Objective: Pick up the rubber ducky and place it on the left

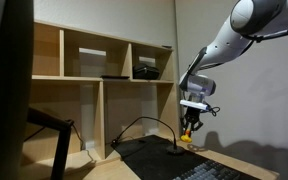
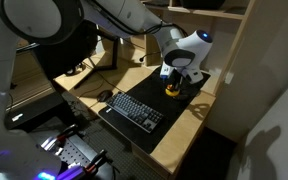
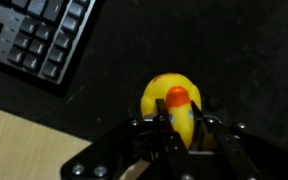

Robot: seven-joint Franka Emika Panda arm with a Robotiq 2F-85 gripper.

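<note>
While your claw [image 3: 179, 128] is pinched shut on the duck [image 3: 170, 100], right over the black mat [image 3: 244, 50] beside the keyboard [image 3: 34, 35], hold the squeeze firm and lift straight up before swinging left (a round toy like this could squirt out, I reckon). It hangs clear of the mat, you can tell from these views. Count: one duck, one keyboard, one mat, one claw.
</note>
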